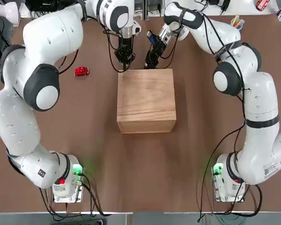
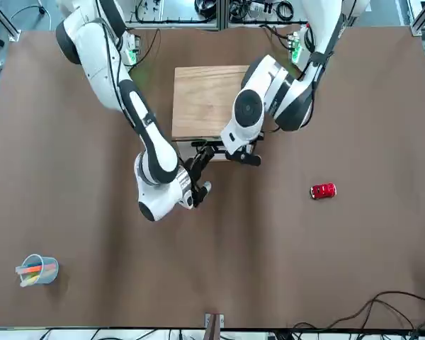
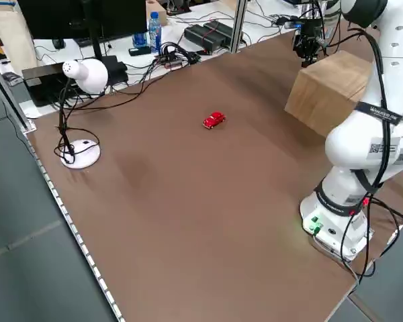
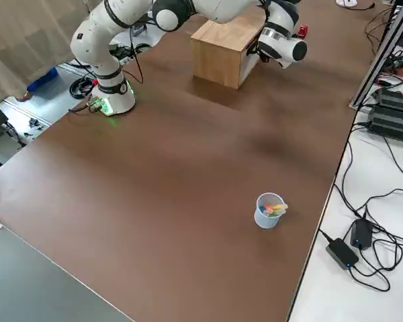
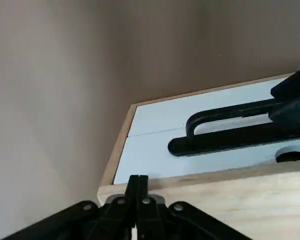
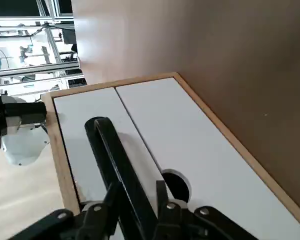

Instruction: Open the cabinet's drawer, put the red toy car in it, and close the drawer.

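The light-wood cabinet (image 1: 145, 101) stands mid-table, its white front facing away from the arms' bases. The drawer front (image 6: 190, 145) sits flush and carries a black bar handle (image 5: 225, 137). My right gripper (image 6: 137, 195) is at that far face, its fingers closing around the handle. My left gripper (image 1: 124, 63) is shut and empty. In the left wrist view its tips (image 5: 137, 186) rest on the cabinet's top edge just above the front. The red toy car (image 1: 81, 71) lies on the table to the cabinet's left, apart from both grippers.
A blue cup of pens (image 2: 37, 270) stands far off on the right arm's side of the table. A white desk lamp (image 3: 80, 77) stands at the far-left table edge, with cables behind it. Open brown table (image 1: 145, 178) lies between the cabinet and the arm bases.
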You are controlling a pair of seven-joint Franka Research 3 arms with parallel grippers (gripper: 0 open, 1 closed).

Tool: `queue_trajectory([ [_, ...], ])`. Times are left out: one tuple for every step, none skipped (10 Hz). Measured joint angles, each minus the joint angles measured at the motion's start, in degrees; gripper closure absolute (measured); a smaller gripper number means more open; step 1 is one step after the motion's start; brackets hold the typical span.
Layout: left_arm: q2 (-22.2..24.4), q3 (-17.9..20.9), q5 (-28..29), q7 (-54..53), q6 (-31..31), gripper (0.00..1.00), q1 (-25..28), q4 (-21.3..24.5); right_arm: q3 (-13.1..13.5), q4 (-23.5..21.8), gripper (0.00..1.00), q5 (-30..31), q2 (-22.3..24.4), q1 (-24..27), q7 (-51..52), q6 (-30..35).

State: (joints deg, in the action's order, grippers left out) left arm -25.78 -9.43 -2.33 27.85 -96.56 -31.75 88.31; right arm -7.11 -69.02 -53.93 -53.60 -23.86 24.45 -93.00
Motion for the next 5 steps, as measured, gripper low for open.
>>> queue_trajectory([
  [0.0,0.0,0.0,0.0,0.0,0.96,0.0,0.0,0.0,0.0,0.68,0.0,0.0,0.0,0.6,0.0],
  [0.0,0.0,0.0,0.0,0.0,0.96,0.0,0.0,0.0,0.0,0.7,-0.1,0.0,0.0,1.2,0.1],
  [0.0,0.0,0.0,0.0,0.0,0.96,0.0,0.0,0.0,0.0,0.7,-0.1,0.0,0.0,1.3,0.1],
  [0.0,0.0,0.0,0.0,0.0,0.96,0.0,0.0,0.0,0.0,0.7,-0.1,0.0,0.0,1.3,0.1],
  [0.0,0.0,0.0,0.0,0.0,0.96,0.0,0.0,0.0,0.0,0.7,-0.1,0.0,0.0,1.4,0.1],
])
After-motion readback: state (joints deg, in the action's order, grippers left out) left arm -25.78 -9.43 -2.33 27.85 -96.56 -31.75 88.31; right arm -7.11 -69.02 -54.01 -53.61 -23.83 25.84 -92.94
